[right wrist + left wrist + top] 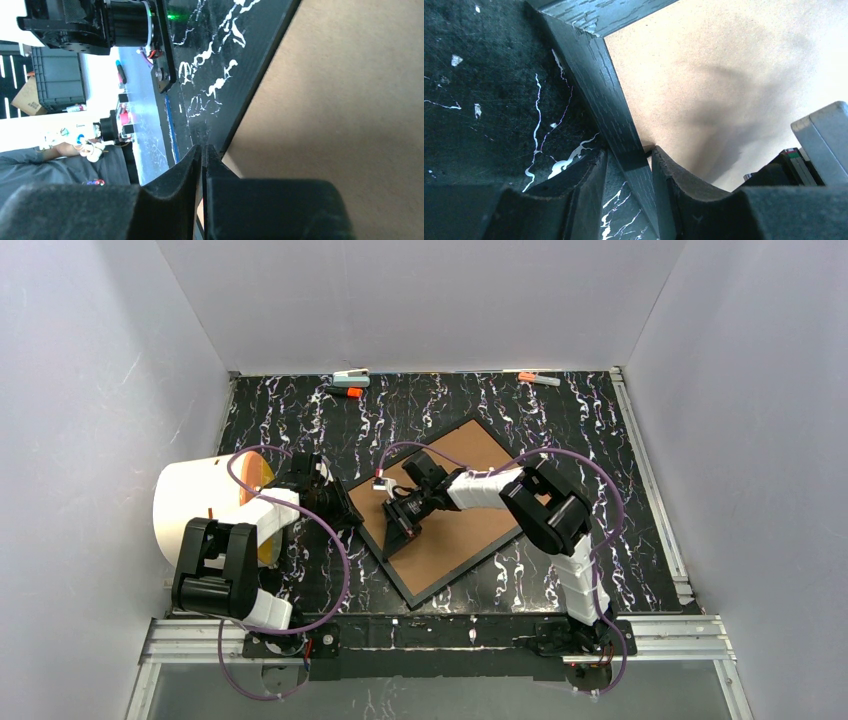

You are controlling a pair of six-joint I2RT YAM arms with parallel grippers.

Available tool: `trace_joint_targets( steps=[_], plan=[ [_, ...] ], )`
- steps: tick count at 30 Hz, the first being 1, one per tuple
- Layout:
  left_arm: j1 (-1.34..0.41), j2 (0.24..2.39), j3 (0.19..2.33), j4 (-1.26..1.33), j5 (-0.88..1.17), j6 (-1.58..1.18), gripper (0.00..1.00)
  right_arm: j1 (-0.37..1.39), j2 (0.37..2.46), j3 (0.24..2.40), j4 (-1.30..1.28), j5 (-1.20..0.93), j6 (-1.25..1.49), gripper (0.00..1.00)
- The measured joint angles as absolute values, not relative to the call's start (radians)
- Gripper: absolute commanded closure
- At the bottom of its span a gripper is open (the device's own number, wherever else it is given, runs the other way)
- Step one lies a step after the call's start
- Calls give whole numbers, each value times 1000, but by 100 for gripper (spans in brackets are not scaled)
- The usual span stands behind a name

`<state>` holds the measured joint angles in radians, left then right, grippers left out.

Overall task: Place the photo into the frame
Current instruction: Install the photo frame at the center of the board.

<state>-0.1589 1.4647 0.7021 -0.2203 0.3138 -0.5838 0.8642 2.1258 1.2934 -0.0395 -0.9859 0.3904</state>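
Two tools on one frame right now, so here's what I'm seeing from my end. The frame [594, 75] lies face down in the middle of the bench [300, 420], turned like a diamond. It's a thin black rail with a fine wood-grain texture, and the matte brown backing board [724, 70], fibrous like cardboard, fills it. The bench top is black with white marble-style veins.

The left tool [629, 157] is at the frame's left side, partly open. Its ribbed dark fingers [574, 187] straddle the rail, one outside over the bench and one inside over the board, and both look pressed against it, so I'd call that a grip on the frame.

The right tool [202, 147] is just beside it on the near-left rail, tips down where the rail meets the board. Its jaws are nearly together with only a hairline slit. I can't tell if anything thin is pinched in there.

The photo [195, 500] is well apart from the frame, at the bench's left edge behind the left arm. It's curled into a big white arc, plain back outward, with orange showing on the inside.
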Motion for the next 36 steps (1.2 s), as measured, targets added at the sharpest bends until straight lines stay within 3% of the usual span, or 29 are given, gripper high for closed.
trace_joint_targets(
  steps=[22,28,36],
  plan=[
    [-158,1465,702,-221,314,-582,67,867,2144,1302,-111,-1011,362,86],
    [-158,1465,702,-221,314,-580,67,868,2148,1321,-141,-989,383,79],
    [-158,1465,702,-221,314,-580,68,871,2148,1326,-123,-990,393,86]
  ],
)
